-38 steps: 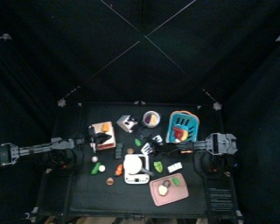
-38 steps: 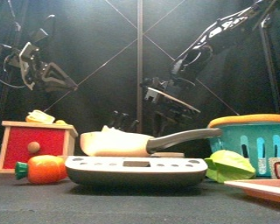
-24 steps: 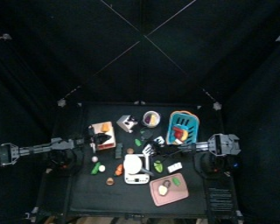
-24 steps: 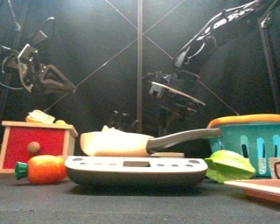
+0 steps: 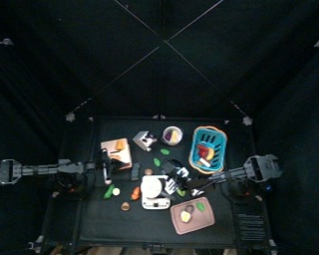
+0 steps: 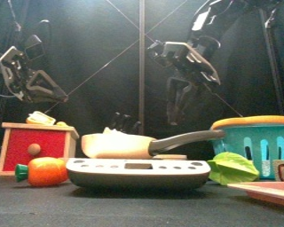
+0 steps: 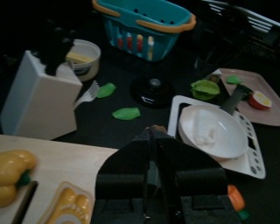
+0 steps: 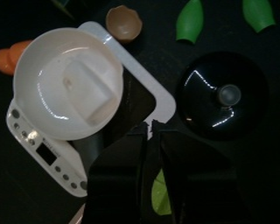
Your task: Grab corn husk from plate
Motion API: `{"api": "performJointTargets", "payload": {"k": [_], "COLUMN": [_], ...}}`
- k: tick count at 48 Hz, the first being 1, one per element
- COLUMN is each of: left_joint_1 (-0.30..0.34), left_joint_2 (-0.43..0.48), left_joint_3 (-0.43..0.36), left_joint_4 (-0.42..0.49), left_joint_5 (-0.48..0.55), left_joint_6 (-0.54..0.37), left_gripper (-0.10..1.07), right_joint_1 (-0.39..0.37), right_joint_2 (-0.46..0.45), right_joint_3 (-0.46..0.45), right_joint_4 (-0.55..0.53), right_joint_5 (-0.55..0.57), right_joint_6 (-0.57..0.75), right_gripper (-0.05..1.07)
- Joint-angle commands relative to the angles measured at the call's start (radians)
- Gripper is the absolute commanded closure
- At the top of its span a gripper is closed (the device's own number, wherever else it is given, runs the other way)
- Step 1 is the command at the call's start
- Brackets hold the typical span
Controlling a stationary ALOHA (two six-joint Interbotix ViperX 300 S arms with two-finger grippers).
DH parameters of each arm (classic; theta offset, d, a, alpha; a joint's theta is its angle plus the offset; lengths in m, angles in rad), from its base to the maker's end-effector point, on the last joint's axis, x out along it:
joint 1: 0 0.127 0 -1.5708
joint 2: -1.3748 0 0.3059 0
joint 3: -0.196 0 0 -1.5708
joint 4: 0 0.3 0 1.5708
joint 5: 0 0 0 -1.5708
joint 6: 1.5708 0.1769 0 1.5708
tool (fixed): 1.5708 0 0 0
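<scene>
I'm working the right end effector (image 5: 191,179), and what matters now is which way the corn husk (image 5: 189,215) lies from it. In the top view the husk is a small green piece on the pink plate (image 5: 205,223), in the lower centre of the frame at the front of the surface, with a small yellowish piece just beside it. My right end effector sits above that in the frame, over the gap between the white scale (image 5: 155,192) and the blue basket (image 5: 207,145). So the husk lies toward the bottom of the frame from it, nearly in line, and I judge the move to be a pull toward the front edge followed by a drop. The front view shows this end effector high above the surface, so the descent is long. Its jaws stand about half open and I see nothing gripped between them. The husk is too small for me to read its long axis, so I can't yet set the wrist roll. The left end effector (image 5: 112,171) rests at the left of the frame near the white tray (image 5: 116,151), well apart from the plate, with its jaws looking pressed together and empty. The right arm is clearly the nearer one.
</scene>
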Motion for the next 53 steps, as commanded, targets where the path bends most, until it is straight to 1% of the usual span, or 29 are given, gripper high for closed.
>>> {"api": "performJointTargets", "payload": {"k": [1,8,14,21,25,30,32,36,37,44,47,50,53], "left_joint_1": [-0.04,-0.066,-0.072,-0.072,-0.069,-0.066,-0.066,-0.064,-0.064,-0.063,-0.063,-0.058,-0.051], "left_joint_2": [0.002,0.002,0.002,0.002,0.002,0.002,0.002,0.002,0.002,0.002,0.002,0.002,0.002], "left_joint_3": [-0.006,-0.002,0.003,0.011,0.015,0.015,0.015,0.014,0.012,0.012,0.012,0.012,0.012], "left_joint_4": [-0.003,-0.012,-0.035,-0.038,-0.04,-0.038,-0.038,-0.037,-0.037,-0.037,-0.037,-0.037,-0.037], "left_joint_5": [-0.005,-0.005,-0.005,-0.005,-0.005,-0.005,-0.005,-0.005,-0.005,-0.005,-0.005,-0.005,-0.005], "left_joint_6": [0.003,-0.003,0.002,0.003,0.003,0.003,0.005,0.003,0.005,0.005,0.005,0.005,0.005], "left_gripper": [0.48,0.48,0.48,0.48,0.48,0.48,0.48,0.48,0.48,0.48,0.48,0.48,0.48], "right_joint_1": [0.025,0.04,0.058,0.083,0.095,0.12,0.137,0.178,0.198,0.305,0.339,0.356,0.357], "right_joint_2": [-0.046,-0.044,-0.055,-0.072,-0.081,-0.097,-0.11,-0.137,-0.146,-0.196,-0.222,-0.236,-0.235], "right_joint_3": [-0.025,-0.02,-0.011,0.0,0.014,0.035,0.046,0.069,0.083,0.135,0.158,0.181,0.193], "right_joint_4": [-0.014,-0.025,0.006,0.046,0.094,0.196,0.252,0.319,0.337,0.371,0.379,0.402,0.425], "right_joint_5": [-0.012,-0.046,-0.046,-0.044,-0.04,-0.025,-0.012,0.009,0.017,0.032,0.035,0.032,0.038], "right_joint_6": [0.0,0.0,-0.002,0.0,-0.003,-0.009,-0.011,-0.012,-0.012,-0.005,0.005,0.017,0.051], "right_gripper": [0.46,0.45,0.45,0.45,0.45,0.45,0.45,0.45,0.45,0.44,0.42,0.39,0.35]}}
